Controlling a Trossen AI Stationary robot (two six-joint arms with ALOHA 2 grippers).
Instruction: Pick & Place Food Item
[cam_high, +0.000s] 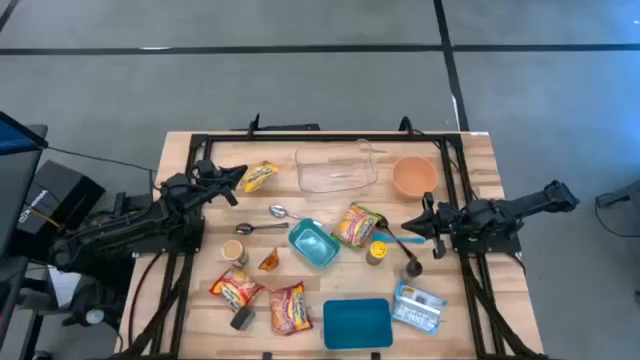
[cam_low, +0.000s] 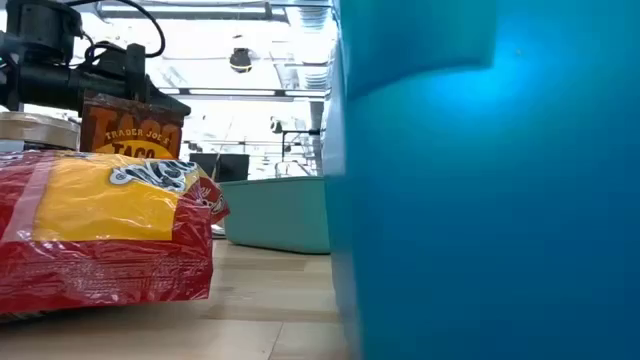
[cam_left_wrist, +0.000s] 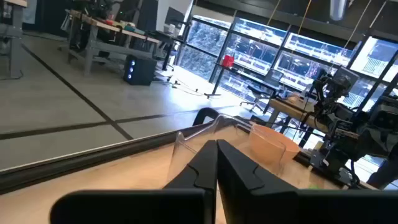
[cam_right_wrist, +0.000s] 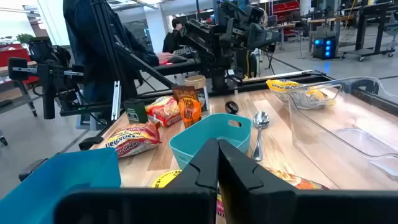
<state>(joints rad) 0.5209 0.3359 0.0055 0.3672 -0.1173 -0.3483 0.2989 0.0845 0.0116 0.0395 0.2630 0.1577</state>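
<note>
Food packets are scattered over my wooden table (cam_high: 480, 160), and the task does not say which one to take. The yellow-and-red crinkly noodle packet (cam_high: 358, 225), just right of centre in the high view, lies left of my right gripper (cam_high: 413, 226), its long axis slanting from upper right to lower left. A smaller yellow packet (cam_high: 259, 176) sits just right of my left gripper (cam_high: 237, 176), so either arm has one near. Both grippers are pressed together and pinch nothing. A blue slab (cam_low: 480, 180) fills the right of the low view, hiding the table behind it.
</note>
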